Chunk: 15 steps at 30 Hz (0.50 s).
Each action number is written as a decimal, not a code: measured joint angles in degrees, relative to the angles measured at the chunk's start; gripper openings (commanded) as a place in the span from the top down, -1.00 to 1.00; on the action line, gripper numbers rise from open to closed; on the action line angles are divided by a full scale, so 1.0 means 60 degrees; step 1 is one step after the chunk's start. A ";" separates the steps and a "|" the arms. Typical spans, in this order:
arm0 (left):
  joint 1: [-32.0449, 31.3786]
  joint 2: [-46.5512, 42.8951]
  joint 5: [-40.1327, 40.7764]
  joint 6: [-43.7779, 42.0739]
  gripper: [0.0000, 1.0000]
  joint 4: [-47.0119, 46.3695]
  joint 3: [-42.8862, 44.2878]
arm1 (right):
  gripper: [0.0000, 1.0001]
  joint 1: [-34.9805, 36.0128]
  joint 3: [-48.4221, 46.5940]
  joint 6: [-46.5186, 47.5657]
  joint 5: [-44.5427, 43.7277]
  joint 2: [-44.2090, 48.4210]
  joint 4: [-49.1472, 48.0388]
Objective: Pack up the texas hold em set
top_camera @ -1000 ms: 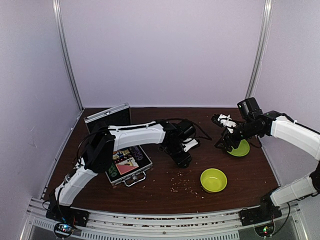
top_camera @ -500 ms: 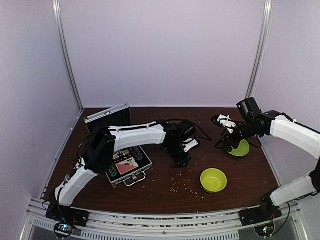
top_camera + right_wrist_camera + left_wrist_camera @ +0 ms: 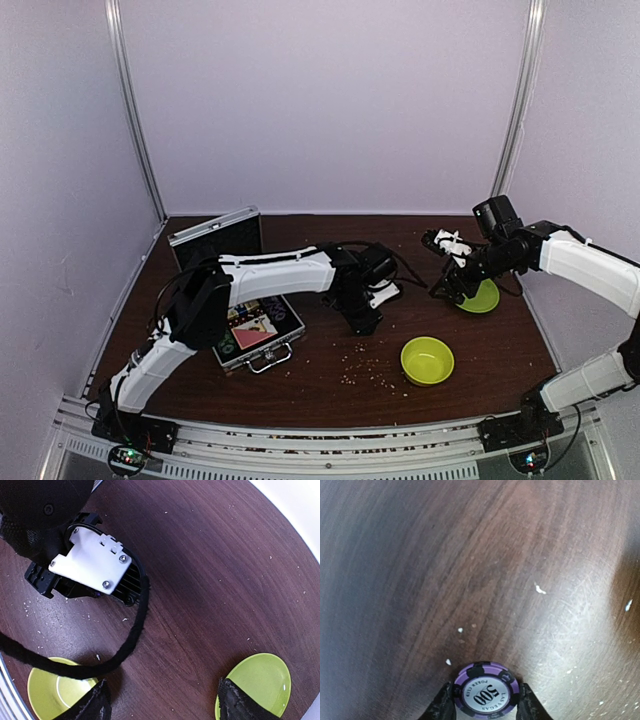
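A purple striped poker chip (image 3: 486,690) marked 500 lies flat on the dark wooden table. My left gripper (image 3: 486,701) is down at the table's middle (image 3: 365,322), and both of its black fingers (image 3: 445,706) press against the chip's edges, shut on it. The silver case (image 3: 252,332) stands open at the left with cards and chips inside, its lid (image 3: 215,236) upright behind. My right gripper (image 3: 165,700) hovers open over bare wood with nothing between its fingers (image 3: 239,701), at the right of the table (image 3: 447,288).
A lime-green bowl (image 3: 427,360) sits front right. A lime-green plate (image 3: 482,297) lies under the right arm's wrist. The left arm's black cable (image 3: 131,632) loops across the right wrist view. Pale crumbs (image 3: 365,370) dot the wood near the bowl.
My left gripper's fingers have drawn in onto the purple chip; the left arm barely shifted. The right arm and its open gripper have not moved.
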State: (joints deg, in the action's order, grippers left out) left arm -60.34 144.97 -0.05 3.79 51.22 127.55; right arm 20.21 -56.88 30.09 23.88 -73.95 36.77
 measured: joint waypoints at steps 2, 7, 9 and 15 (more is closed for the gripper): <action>-0.0022 0.0000 0.0066 -0.0055 0.56 0.0047 0.0004 | -0.47 0.0000 0.0000 0.0000 0.0004 0.0000 0.0004; -0.0073 -0.0401 0.0466 -0.0076 0.57 0.0324 -0.0506 | -0.47 0.0000 0.0000 0.0004 0.0004 -0.0004 0.0029; -0.0080 -0.0750 0.0645 -0.0076 0.57 0.0605 -0.0827 | -0.47 0.0000 -0.0033 0.0015 0.0004 -0.0040 0.0066; -0.0080 -0.2820 0.1439 -0.0069 0.57 0.0750 -0.2186 | -0.47 0.0000 -0.0051 0.0029 0.0004 -0.0106 0.0124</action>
State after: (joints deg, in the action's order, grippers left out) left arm -60.82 128.05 8.58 3.38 55.72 114.43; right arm 20.21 -57.19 30.26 23.90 -74.59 37.52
